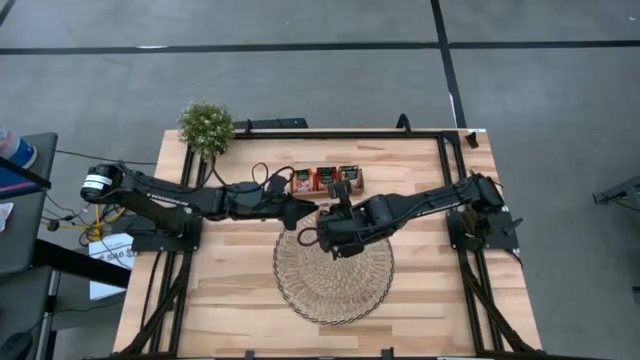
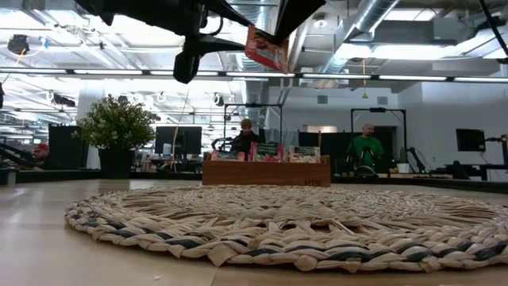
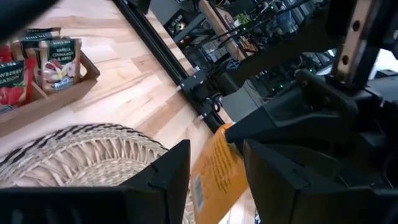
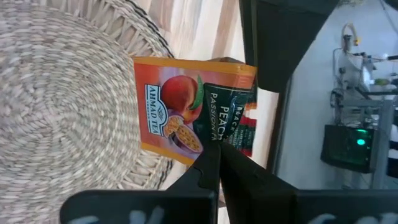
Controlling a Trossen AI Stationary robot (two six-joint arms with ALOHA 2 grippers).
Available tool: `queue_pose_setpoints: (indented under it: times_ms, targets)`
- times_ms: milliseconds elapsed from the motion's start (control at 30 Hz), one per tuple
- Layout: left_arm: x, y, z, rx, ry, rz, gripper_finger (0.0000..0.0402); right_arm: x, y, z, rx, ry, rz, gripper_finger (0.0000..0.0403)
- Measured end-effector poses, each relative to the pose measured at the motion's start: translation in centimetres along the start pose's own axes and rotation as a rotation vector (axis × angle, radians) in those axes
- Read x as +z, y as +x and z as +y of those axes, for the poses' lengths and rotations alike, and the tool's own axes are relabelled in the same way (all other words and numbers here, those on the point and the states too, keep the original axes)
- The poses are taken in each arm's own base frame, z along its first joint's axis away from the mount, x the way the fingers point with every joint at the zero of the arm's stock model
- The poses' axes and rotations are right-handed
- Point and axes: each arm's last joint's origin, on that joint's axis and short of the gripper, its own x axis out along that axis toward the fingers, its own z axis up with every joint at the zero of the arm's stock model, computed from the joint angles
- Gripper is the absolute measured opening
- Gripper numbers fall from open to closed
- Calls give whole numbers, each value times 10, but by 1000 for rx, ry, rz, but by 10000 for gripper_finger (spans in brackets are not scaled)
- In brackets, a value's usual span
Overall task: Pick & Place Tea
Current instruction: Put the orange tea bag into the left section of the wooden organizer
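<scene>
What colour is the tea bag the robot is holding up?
Orange with a dark green band on the tea bag; clearest in the right wrist view.

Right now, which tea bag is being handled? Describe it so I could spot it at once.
Find the round woven mat mid-table. Above its far edge the right gripper is shut on one orange tea bag with a peach picture, and the open left gripper straddles it. Unlike the bags standing in the wooden tray, it hangs in the air.

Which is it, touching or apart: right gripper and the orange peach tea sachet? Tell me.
Touching. The right wrist view shows the right gripper shut on the orange peach tea sachet, pinching its dark edge above the mat.
</scene>
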Motion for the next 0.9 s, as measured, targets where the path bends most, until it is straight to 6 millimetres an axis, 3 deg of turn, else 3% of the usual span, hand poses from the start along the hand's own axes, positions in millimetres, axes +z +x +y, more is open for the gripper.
queue_pose_setpoints:
  times_ms: [900]
  targets:
    - [0,2,-1,-20,-5,-14,131,-4,13,-20,36,15,1,0]
